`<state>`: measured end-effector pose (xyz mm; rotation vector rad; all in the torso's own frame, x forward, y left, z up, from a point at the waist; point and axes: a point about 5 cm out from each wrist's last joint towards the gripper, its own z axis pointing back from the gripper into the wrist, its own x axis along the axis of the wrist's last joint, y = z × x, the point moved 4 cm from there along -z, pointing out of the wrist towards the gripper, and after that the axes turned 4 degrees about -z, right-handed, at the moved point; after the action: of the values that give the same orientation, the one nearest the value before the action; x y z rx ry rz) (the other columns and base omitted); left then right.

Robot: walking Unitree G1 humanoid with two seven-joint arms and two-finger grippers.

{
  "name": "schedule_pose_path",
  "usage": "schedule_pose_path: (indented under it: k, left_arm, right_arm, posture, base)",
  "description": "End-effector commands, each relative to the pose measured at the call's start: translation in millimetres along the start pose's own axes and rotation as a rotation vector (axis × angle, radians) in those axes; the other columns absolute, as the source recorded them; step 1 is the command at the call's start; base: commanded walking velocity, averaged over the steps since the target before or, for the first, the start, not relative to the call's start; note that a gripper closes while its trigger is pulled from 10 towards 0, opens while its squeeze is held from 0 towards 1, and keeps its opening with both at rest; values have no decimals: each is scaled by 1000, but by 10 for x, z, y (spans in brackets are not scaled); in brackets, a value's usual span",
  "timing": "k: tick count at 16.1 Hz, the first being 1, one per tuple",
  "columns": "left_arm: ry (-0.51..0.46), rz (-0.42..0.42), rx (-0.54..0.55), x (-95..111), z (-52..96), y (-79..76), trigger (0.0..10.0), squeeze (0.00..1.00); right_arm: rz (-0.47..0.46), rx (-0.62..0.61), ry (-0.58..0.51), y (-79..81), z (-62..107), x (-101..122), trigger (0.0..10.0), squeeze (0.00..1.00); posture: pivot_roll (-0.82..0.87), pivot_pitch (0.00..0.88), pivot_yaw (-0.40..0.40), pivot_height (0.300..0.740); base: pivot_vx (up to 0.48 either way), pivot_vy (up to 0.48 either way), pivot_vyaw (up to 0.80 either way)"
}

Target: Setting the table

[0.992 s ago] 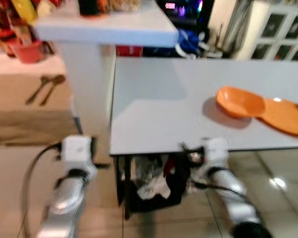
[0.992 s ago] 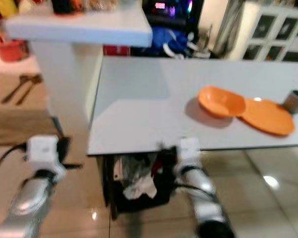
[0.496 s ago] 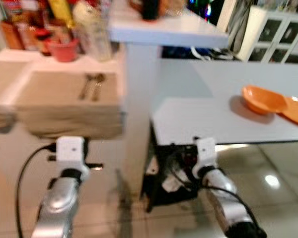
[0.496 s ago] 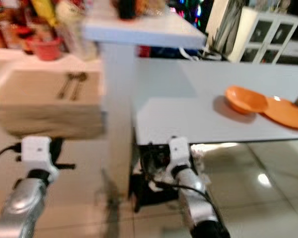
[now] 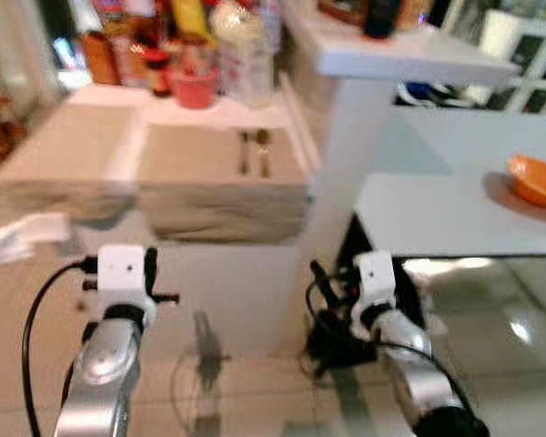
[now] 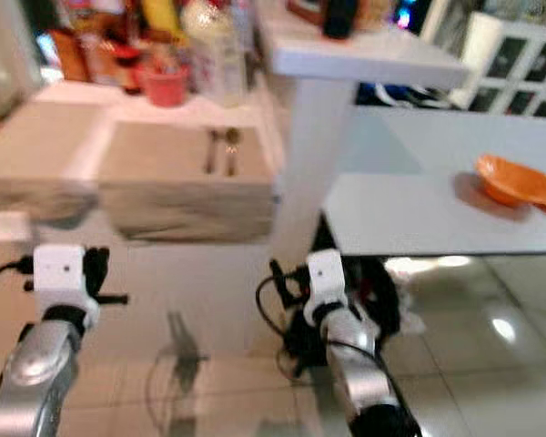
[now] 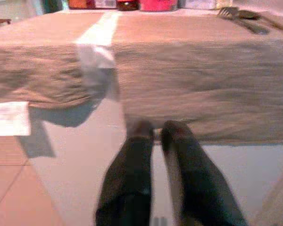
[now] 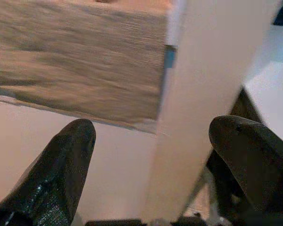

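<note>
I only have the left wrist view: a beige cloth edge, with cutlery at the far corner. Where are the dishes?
Observer: An orange bowl sits on the white table, off to the robot's right.
Operator: Is the right tool free?
Observer: Yes. The right tool is open and empty, facing a white pillar.
Operator: What's above that pillar?
Observer: A raised white shelf with a dark container on it.
</note>
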<state>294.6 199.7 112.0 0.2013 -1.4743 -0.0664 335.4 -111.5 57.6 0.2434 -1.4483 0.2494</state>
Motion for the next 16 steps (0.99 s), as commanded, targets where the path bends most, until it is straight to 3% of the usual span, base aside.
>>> schedule_pose_path:
  k: [1, 16]
  left_arm:
    - [15, 12, -33, -22, -6, -111, 10000, 1000]
    - [11, 14, -14, -5, -23, -89, 10000, 1000]
  right_arm:
    - [23, -21, 6, -112, 19, 11, 10000, 0]
    - [27, -41, 4, -138, -33, 45, 10000, 0]
  posture:
    - [78, 0, -44, 736]
    - [80, 0, -48, 736]
  base:
    - [0, 0, 0]
    - [0, 0, 0]
